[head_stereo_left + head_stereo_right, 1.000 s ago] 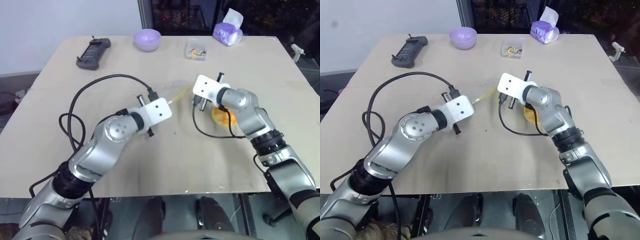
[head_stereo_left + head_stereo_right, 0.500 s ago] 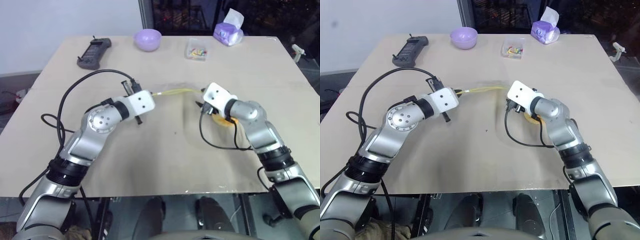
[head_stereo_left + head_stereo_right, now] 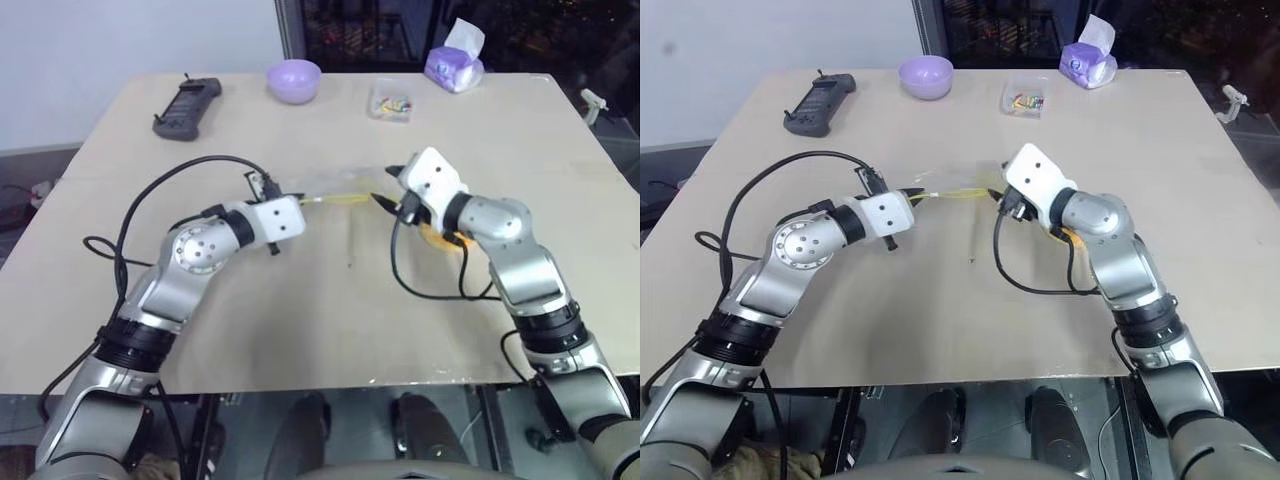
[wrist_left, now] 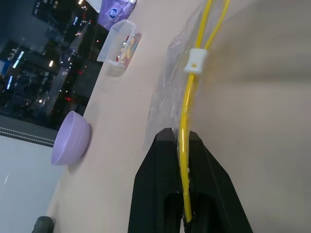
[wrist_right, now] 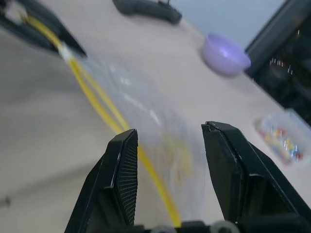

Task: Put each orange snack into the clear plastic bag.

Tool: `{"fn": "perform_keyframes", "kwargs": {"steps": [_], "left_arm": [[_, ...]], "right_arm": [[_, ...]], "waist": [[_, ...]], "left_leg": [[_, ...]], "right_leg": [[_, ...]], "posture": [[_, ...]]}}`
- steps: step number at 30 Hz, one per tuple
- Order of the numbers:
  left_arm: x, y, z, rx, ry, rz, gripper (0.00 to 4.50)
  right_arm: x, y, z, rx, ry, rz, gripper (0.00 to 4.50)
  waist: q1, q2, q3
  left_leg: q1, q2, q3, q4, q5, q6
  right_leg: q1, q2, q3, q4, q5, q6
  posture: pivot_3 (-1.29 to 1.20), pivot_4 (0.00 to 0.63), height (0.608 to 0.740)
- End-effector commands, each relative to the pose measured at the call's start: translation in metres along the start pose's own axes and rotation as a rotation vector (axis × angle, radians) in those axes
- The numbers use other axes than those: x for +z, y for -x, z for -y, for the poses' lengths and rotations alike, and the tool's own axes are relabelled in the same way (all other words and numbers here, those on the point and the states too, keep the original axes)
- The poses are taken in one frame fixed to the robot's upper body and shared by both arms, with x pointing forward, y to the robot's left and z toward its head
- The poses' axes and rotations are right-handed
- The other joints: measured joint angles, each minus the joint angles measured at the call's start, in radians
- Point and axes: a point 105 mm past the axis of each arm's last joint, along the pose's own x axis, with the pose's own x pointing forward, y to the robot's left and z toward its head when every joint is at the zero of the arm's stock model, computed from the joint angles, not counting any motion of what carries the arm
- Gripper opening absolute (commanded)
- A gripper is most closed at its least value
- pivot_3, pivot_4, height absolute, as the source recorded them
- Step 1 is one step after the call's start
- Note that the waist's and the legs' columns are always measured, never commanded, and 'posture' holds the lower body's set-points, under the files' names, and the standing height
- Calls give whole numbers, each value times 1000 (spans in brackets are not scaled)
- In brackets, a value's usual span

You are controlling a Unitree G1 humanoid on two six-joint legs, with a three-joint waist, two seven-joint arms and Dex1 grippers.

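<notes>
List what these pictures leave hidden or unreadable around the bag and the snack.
- Orange snack: eye views show a sliver; the right arm covers the rest, so its grid top stays unseen.
- Clear plastic bag: left wrist view, the frame's top edge cuts off its far end; right wrist view, motion blur makes its print unreadable.
- Right gripper: open around the yellow seal strip; contact cannot be told.
- Small clear box: contents too small to identify.

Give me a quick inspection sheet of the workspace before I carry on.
Surface: tan table, bare near edge.
Job's things: clear bag stretched between both grippers; orange bun on table behind right arm, outside bag.
Clutter: purple bowl, small clear box, tissue pack, black handset along far edge.
Grippers: left gripper shut on yellow seal strip; right gripper open around bag.
Cables: black cable looped beside left arm.
Surroundings: dark window behind.
</notes>
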Motion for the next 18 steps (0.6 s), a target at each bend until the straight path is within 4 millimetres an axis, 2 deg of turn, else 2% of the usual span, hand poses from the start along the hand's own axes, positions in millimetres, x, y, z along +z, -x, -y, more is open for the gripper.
{"fn": "perform_keyframes", "kwargs": {"steps": [1, 8, 18], "left_arm": [[9, 5, -11, 41, -33, 32, 0], [10, 7, -11, 46, -32, 27, 0], [14, 9, -6, 34, -33, 41, 0]], "right_arm": [[11, -9, -2, 4, 44, 33, 2288], [12, -16, -10, 36, 67, 37, 2288], [5, -23, -9, 26, 61, 10, 2288]], "waist": [[0, 0, 0], [1, 0, 0], [0, 0, 0]], "left_leg": [[0, 0, 0, 0, 0, 0], [0, 0, 0, 0, 0, 0], [0, 0, 0, 0, 0, 0]], "right_leg": [[0, 0, 0, 0, 0, 0], [0, 0, 0, 0, 0, 0], [0, 0, 0, 0, 0, 0]], "posture": [[0, 150, 740], [0, 150, 740], [0, 150, 740]]}}
